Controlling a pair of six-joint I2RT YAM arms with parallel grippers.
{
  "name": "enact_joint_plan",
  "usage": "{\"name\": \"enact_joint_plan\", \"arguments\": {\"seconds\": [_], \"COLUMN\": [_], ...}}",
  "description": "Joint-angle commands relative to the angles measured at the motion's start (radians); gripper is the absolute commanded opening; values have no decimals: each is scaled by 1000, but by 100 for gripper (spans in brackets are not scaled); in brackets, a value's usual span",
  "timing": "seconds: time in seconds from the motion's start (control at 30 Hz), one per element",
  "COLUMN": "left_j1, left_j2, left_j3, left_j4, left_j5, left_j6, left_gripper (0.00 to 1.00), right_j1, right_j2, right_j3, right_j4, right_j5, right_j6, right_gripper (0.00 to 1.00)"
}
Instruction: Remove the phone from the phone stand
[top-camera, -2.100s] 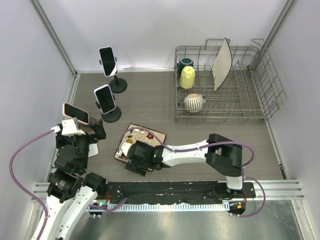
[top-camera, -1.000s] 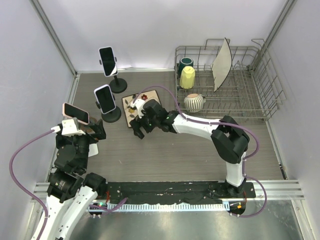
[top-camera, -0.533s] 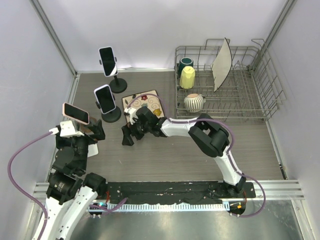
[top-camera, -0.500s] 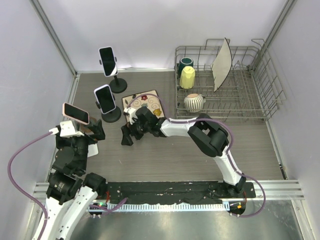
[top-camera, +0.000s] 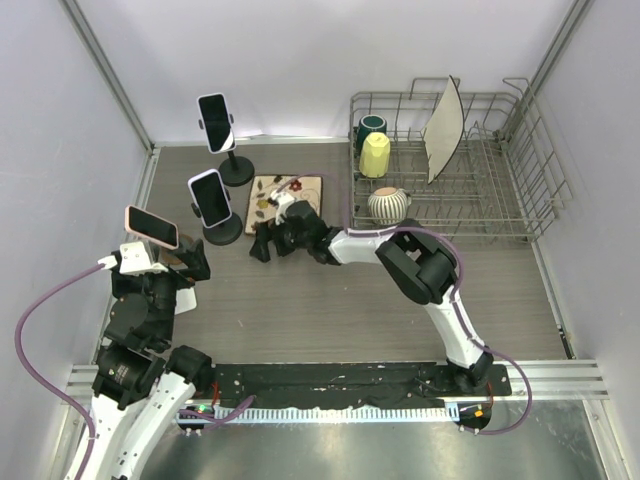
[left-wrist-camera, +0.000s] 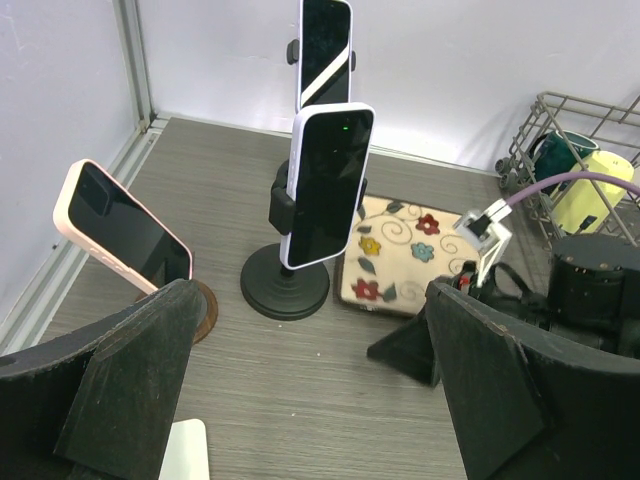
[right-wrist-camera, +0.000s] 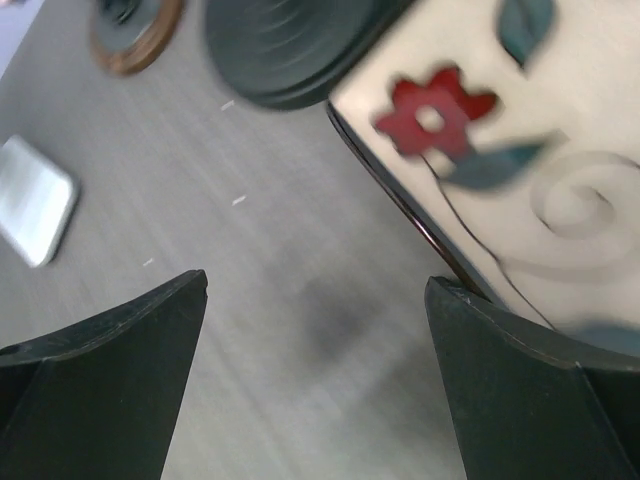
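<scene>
While the right gripper (top-camera: 264, 243) hangs low over bare desk (top-camera: 330, 300) at the floral mat's (top-camera: 283, 188) near-left corner, its fingers (right-wrist-camera: 100, 350) spread and empty, the phone (top-camera: 210, 197) sits clamped upright in its stand (top-camera: 222, 230) just to the left. The left gripper (left-wrist-camera: 310, 400), fingers also spread and empty, faces the phone from near the desk's left edge.

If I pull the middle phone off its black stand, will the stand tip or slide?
Likely top-heavy: the phone sits high above a small round base, so a sideways tug may tip it. The black clamp hugs its sides, so expect resistance. The glossy screen may slip in the jaws.
</scene>
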Motion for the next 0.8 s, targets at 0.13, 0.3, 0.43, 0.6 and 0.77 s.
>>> {"name": "enact_joint_plan", "arguments": {"seconds": [0.13, 0.3, 0.43, 0.6, 0.77], "left_j1": [8, 8, 8, 10, 10], "left_j2": [-2, 3, 4, 6, 14], "left_j3": [6, 5, 5, 8, 22], "left_j4": [48, 50, 50, 47, 36], "left_j5": [7, 7, 7, 4, -24], "left_j6": [1, 1, 1, -1, -25], "left_gripper": [100, 100, 100, 100, 100], "right_j1": [-168, -227, -230, -222, -167], "right_j2": [66, 83, 23, -95, -238], "right_j3": [75, 207, 219, 179, 152], "right_j4": [36, -64, -91, -114, -203], "right_j5": [341, 370, 302, 85, -25], "right_j6": [7, -42, -94, -79, -91], "right_gripper": [96, 96, 96, 97, 97]}}
